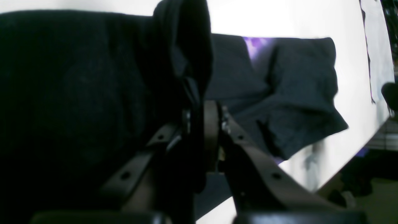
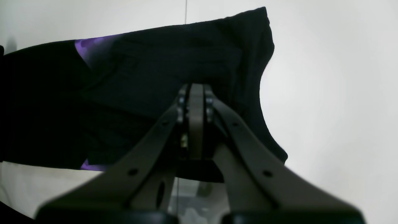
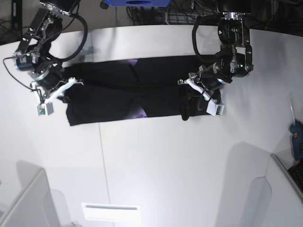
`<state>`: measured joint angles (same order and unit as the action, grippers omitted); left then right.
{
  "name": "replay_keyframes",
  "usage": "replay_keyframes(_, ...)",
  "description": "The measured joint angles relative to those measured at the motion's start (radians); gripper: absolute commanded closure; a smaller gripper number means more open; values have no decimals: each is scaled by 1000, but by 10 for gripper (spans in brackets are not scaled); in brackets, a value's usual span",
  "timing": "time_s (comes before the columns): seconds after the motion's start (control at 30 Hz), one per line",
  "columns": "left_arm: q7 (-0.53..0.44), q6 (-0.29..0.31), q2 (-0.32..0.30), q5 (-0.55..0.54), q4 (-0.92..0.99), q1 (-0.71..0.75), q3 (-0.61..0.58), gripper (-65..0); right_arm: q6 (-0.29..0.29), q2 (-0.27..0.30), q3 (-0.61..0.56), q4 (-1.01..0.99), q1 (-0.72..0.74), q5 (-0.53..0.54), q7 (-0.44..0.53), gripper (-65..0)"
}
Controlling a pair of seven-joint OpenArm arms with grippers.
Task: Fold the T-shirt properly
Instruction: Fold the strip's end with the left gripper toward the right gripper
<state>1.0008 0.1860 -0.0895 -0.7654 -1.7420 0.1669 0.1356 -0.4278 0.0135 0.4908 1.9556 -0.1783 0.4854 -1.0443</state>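
The black T-shirt (image 3: 113, 101) lies as a long, flat band across the white table, with slivers of purple print (image 3: 139, 112) showing at its folds. My left gripper (image 3: 196, 99) is at the band's right end in the base view. In the left wrist view this gripper (image 1: 199, 115) is shut on a raised bunch of the T-shirt (image 1: 295, 93). My right gripper (image 3: 64, 92) is at the opposite end. In the right wrist view its jaws (image 2: 196, 93) are pressed together over the T-shirt (image 2: 155, 77), with no cloth visible between them.
The white table (image 3: 189, 161) has a thin seam running toward the front. A blue object (image 3: 296, 137) sits at the right edge by a grey panel. The table's edge (image 1: 357, 152) drops off beyond the shirt in the left wrist view, and a pale cloth (image 1: 377, 46) lies near it.
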Motion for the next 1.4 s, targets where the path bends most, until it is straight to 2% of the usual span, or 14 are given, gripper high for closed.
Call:
replay_keyframes(0.97,-2,0,28,1,16,-16,0,0,0,0,0,-1,1,0,0,0)
replay_keyframes(1.2,-2,0,28,-1,18,-17,-43,0,0,0,0,-1,1,0,0,0)
replay_keyframes(1.4,-2,0,36,-2,72,-25,-32,0,0,0,0,-1,1,0,0,0)
